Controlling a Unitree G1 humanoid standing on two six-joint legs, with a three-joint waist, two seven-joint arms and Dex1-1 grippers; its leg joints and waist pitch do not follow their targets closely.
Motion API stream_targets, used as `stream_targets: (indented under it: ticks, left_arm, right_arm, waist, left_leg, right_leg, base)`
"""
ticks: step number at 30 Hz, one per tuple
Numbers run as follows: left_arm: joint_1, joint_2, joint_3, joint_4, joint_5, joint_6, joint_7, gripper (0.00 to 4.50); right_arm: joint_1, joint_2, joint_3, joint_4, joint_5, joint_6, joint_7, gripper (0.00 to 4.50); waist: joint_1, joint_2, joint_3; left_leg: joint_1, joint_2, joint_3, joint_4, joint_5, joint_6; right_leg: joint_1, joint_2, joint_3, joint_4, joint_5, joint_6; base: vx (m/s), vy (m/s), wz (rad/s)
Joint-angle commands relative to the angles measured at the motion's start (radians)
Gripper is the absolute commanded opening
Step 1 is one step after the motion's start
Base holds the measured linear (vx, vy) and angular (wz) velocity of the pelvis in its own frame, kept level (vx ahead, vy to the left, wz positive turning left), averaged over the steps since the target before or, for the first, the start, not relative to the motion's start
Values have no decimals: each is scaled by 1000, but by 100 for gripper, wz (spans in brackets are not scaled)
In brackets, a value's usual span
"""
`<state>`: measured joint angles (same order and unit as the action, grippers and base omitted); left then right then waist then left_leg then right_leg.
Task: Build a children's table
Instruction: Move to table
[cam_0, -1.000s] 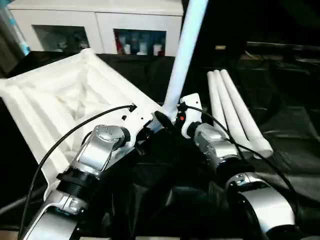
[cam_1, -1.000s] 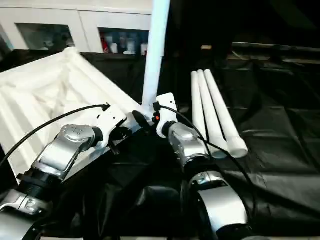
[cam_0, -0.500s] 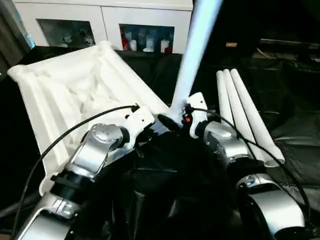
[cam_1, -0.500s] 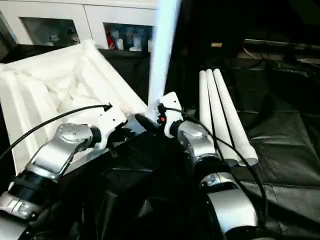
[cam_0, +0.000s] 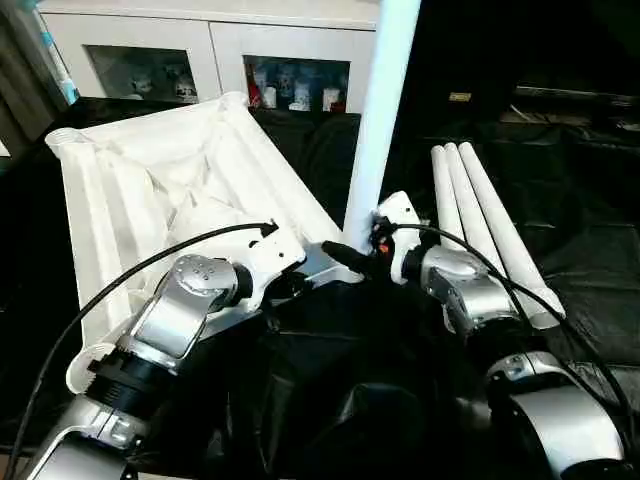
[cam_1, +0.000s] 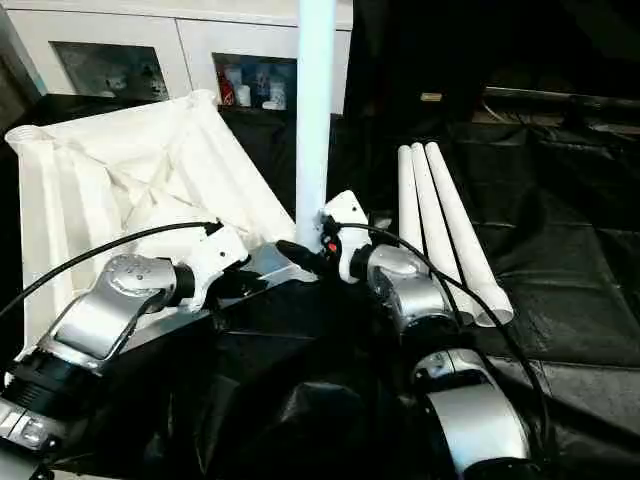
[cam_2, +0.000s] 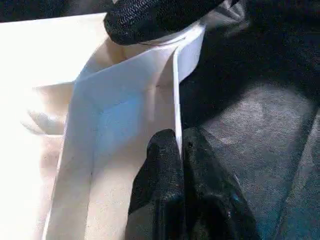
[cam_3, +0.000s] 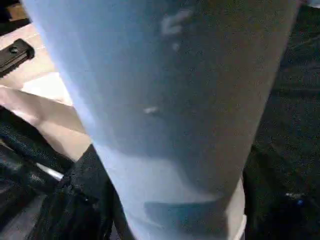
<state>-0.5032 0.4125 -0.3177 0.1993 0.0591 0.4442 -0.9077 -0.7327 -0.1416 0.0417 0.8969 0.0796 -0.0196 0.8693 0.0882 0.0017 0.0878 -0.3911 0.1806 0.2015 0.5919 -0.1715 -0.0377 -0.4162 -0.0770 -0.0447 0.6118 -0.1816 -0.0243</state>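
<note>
The children's table top (cam_0: 150, 190) lies upside down and tilted, its ribbed white underside facing me. One white leg (cam_0: 380, 120) rises almost upright from the near right corner socket. Three more legs (cam_0: 480, 220) lie side by side on the black cloth to the right. My left gripper (cam_2: 178, 150) is shut on the thin rim (cam_2: 176, 85) of the top near that corner. My right gripper (cam_0: 365, 262) sits at the base of the upright leg (cam_3: 165, 100), right against it.
A white cabinet with glass doors (cam_0: 150, 50) stands behind the table top. Black cloth (cam_0: 560, 200) covers the work surface, with wrinkles to the right of the loose legs. Black cables run along both silver forearms.
The head camera has barely shifted, so the whole scene sits at about the same height in the picture. The leg in the corner socket has swung from a lean to nearly upright. My left gripper keeps its hold on the rim.
</note>
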Motion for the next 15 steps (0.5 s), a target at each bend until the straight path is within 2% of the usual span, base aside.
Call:
stream_targets:
  ticks: [1,4,6,8,13,15]
  left_arm:
    - [21,20,-28,-32,-19,-50,-55,0]
    - [37,42,-37,-50,-37,-89,-107,0]
    - [45,59,-42,-56,-47,-120,-141,0]
    - [53,75,-43,-60,-56,-146,-174,0]
    - [63,113,-47,-61,-83,-199,-253,0]
    - [65,128,-52,-60,-88,-214,-278,0]
  right_arm:
    - [34,-18,22,-34,9,24,57,272]
    - [56,-31,30,-56,16,34,110,271]
    - [69,-39,36,-65,21,39,146,271]
    - [85,-48,41,-80,31,47,188,271]
    - [139,-78,71,-117,39,49,292,271]
    - [157,-88,85,-127,34,42,320,271]
  waist:
    - [-2,6,-94]
    - [-1,7,-93]
    - [-1,8,-91]
    - [0,8,-89]
    - [5,10,-86]
    - [3,9,-84]
  left_leg:
    - [25,51,-21,-60,-112,70]
    - [24,52,-21,-59,-109,81]
    - [26,53,-21,-60,-126,79]
    - [27,54,-21,-62,-164,62]
    - [35,56,-21,-67,-209,35]
    - [32,57,-23,-71,-219,28]
  right_leg:
    - [57,-66,39,-47,-29,-266]
    - [57,-63,37,-45,-15,-270]
    - [54,-64,37,-47,-38,-271]
    - [53,-66,38,-54,-99,-261]
    - [49,-66,39,-61,-164,-246]
    - [50,-64,38,-59,-172,-243]
  base:
    - [0,0,0]
    - [0,0,0]
    - [0,0,0]
    - [0,0,0]
    - [0,0,0]
    - [0,0,0]
